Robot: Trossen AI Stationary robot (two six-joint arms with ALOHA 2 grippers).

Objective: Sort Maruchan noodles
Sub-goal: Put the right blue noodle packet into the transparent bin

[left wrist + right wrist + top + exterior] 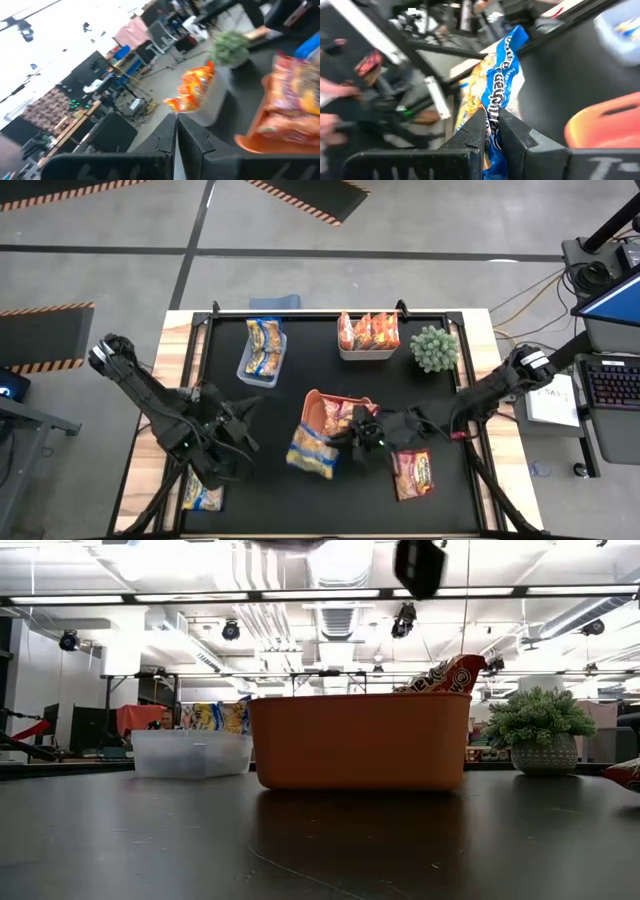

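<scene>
A blue-and-yellow Maruchan packet hangs pinched between the right gripper's closed fingers beside the orange bin, apparently mid-carry, so next comes moving it to the clear bin.

The tabletop is covered by a smooth black mat that looks a little shiny, and bare wood is seen at its sides. The blue-and-yellow packet is made of shiny, crinkly plastic, and it is pinched in the right hand, whose fingers are made of dark, dull plastic. The orange bin is made of smooth, dull plastic. The clear bin is made of see-through plastic. The red packet is shiny too
</scene>
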